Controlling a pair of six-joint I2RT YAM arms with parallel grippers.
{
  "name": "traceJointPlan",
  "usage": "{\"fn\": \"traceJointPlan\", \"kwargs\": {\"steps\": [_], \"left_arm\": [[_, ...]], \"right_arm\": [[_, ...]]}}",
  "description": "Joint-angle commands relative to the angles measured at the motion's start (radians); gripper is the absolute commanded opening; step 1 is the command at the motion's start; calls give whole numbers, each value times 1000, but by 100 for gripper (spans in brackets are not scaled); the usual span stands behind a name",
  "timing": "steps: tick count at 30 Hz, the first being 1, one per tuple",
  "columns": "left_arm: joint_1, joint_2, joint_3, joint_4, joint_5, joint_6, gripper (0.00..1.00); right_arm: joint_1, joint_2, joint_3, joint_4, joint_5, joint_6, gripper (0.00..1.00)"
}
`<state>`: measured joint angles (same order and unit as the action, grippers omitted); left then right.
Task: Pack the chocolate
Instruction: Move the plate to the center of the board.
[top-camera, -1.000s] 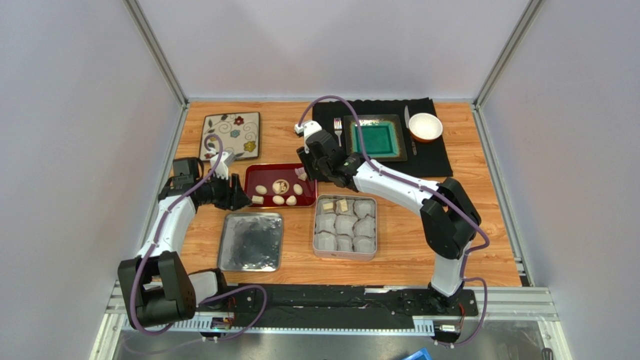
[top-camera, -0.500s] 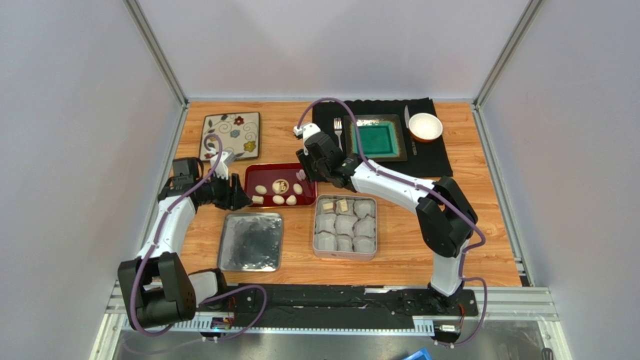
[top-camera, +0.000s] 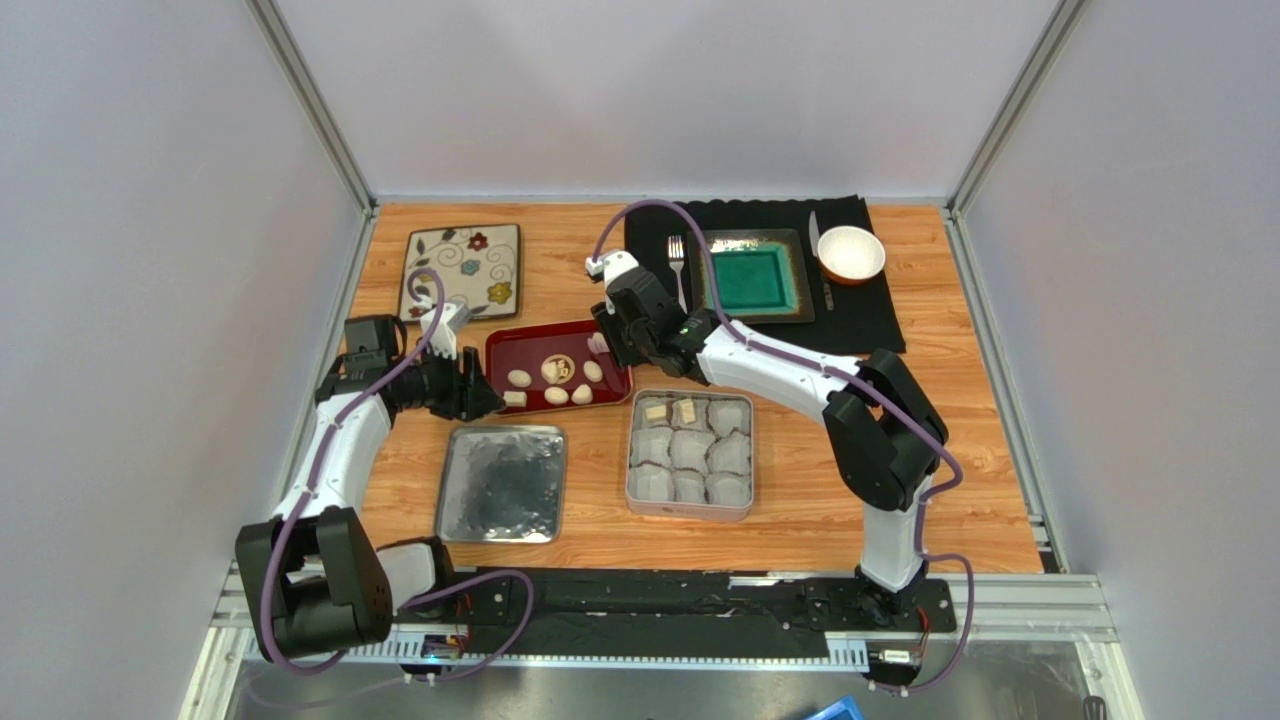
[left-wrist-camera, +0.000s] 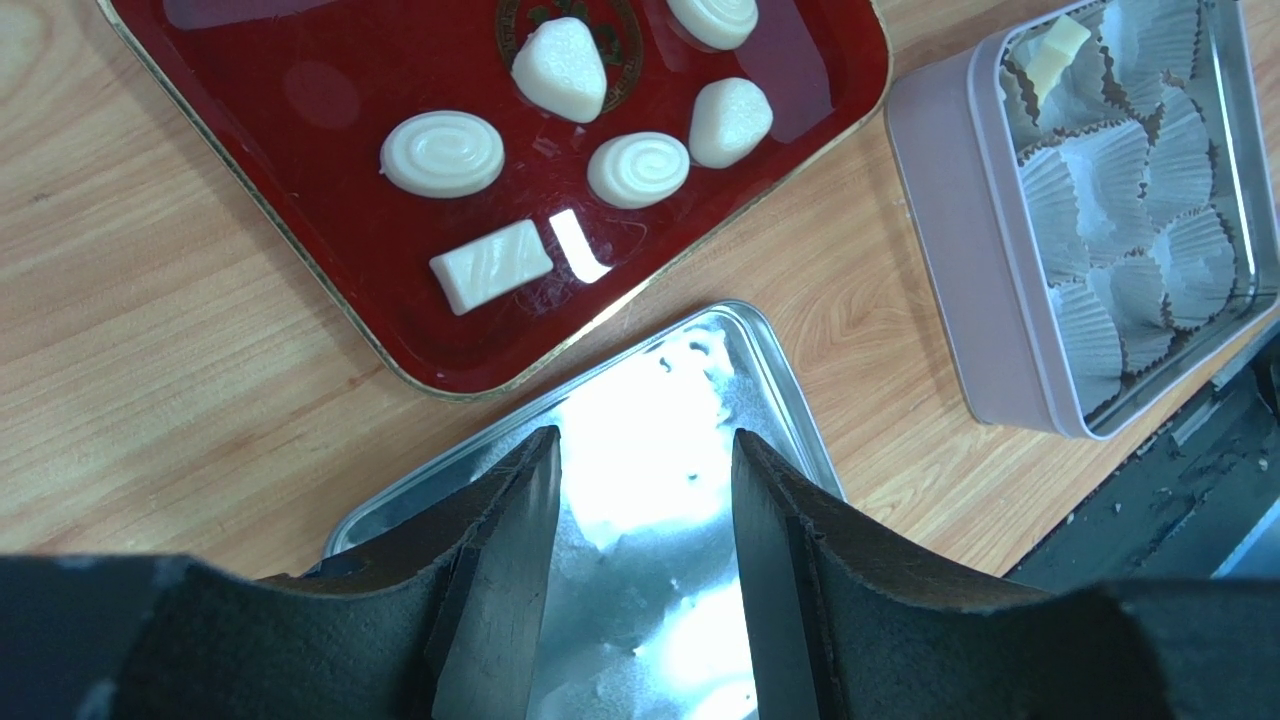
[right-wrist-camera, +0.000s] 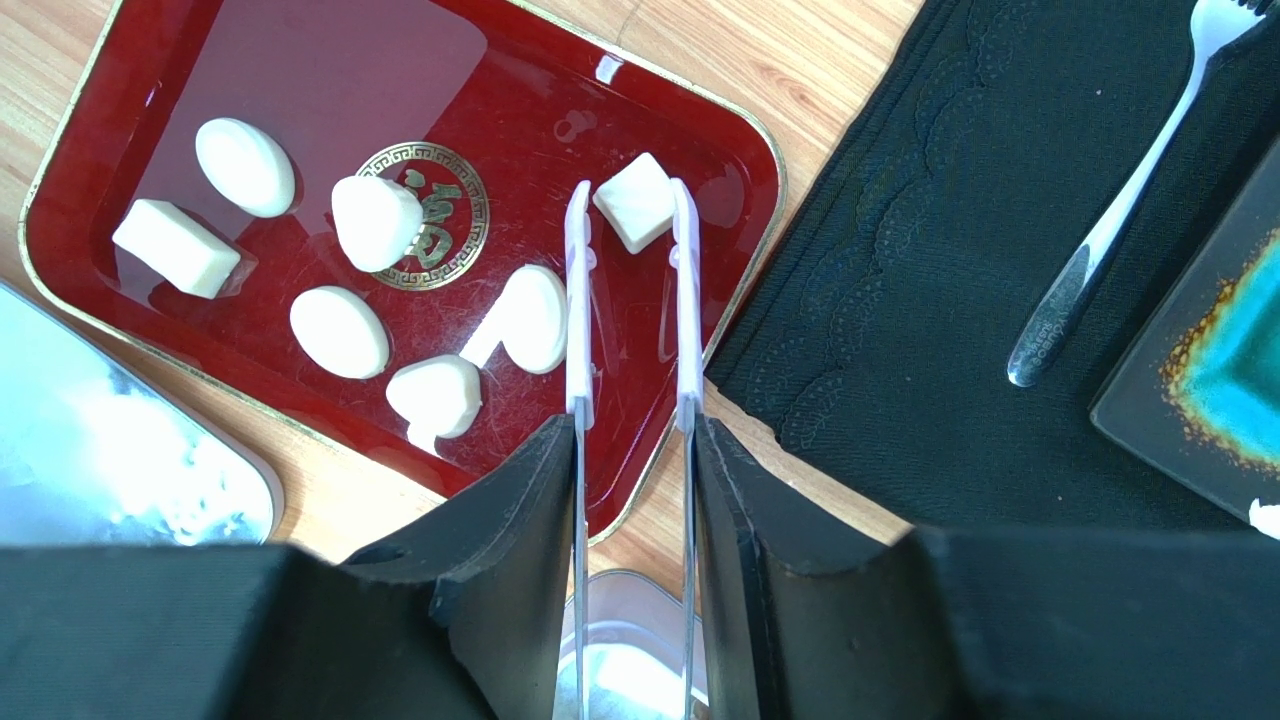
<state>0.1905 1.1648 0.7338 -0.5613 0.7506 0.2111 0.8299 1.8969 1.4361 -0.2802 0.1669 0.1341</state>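
Seven chocolate pieces (right-wrist-camera: 338, 332) lay in the red tray (right-wrist-camera: 301, 60) on the wooden surface (left-wrist-camera: 150, 375). One, a square piece (right-wrist-camera: 637, 201), sat between the tips of the tweezers (right-wrist-camera: 579, 300) gripped in the right hand (right-wrist-camera: 631, 435); whether the tips touched it could not be told. Two more chocolate pieces (top-camera: 687, 410) sat in the far row of paper cups (left-wrist-camera: 1157, 210) in the tin box (left-wrist-camera: 962, 270). Left hand (left-wrist-camera: 643, 450): half spread, holding nothing, above the silver lid (left-wrist-camera: 751, 353) beside the tray.

Left claw (left-wrist-camera: 646, 450) parted, empty, elbow bent. Right claw (right-wrist-camera: 634, 435) pinching tongs (right-wrist-camera: 579, 300), reaching forward-left.
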Motion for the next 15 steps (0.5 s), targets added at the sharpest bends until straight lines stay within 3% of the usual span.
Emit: {"fn": "traceJointPlan", "kwargs": {"steps": [1, 3, 10, 15], "left_arm": [[4, -27, 26, 3, 20, 11, 55], [4, -25, 18, 29, 6, 2, 54], [4, 77, -2, 286, -272, -102, 54], [-8, 205, 53, 342, -306, -162, 56]], "right_arm": [[-2, -1, 41, 39, 16, -1, 36], [-2, -5, 40, 41, 14, -2, 36], [0, -19, 47, 33, -6, 9, 35], [0, -35, 44, 30, -21, 16, 35]]}}
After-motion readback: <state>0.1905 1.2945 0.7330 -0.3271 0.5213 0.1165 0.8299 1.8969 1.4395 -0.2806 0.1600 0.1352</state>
